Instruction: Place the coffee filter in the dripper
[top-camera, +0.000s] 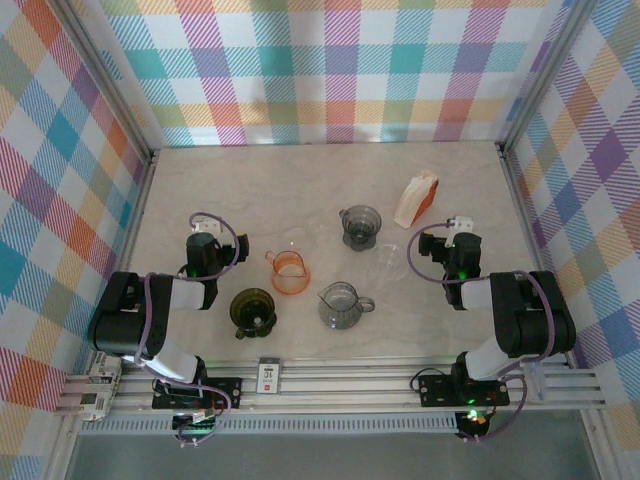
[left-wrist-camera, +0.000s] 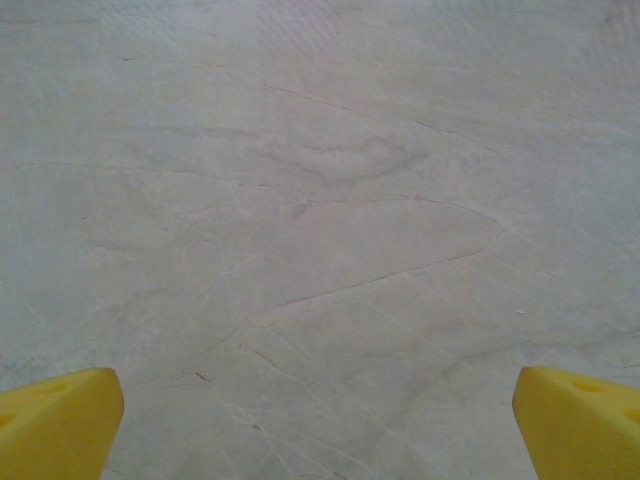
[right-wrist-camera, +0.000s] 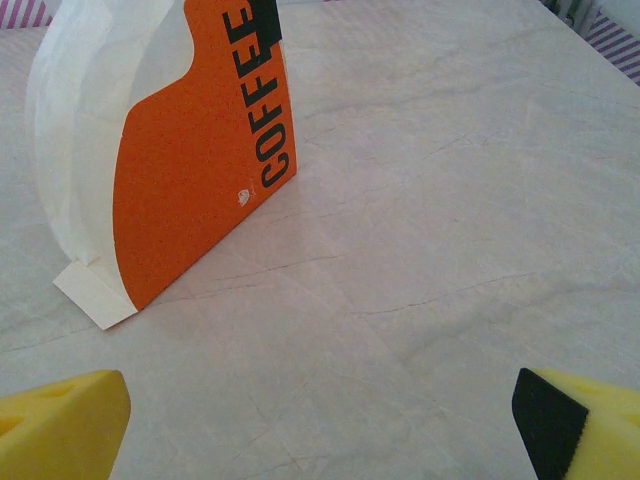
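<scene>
A pack of white coffee filters in an orange sleeve marked COFFEE (top-camera: 417, 198) stands at the back right of the table. In the right wrist view the filter pack (right-wrist-camera: 190, 160) is ahead and to the left of my open right gripper (right-wrist-camera: 320, 430), with bare table between them. Mid-table stand an orange jug (top-camera: 287, 271), a dark green dripper (top-camera: 253, 310) and a grey dripper (top-camera: 360, 225). My right gripper (top-camera: 458, 232) rests near the pack. My left gripper (top-camera: 204, 228) is open over bare table (left-wrist-camera: 320, 250), left of the orange jug, its yellow fingertips (left-wrist-camera: 60, 420) wide apart.
A grey glass server (top-camera: 340, 305) stands front centre, and a small clear cup (top-camera: 388, 262) sits between it and the right arm. Checked walls enclose the table on three sides. A small label card (top-camera: 269, 376) lies on the front rail.
</scene>
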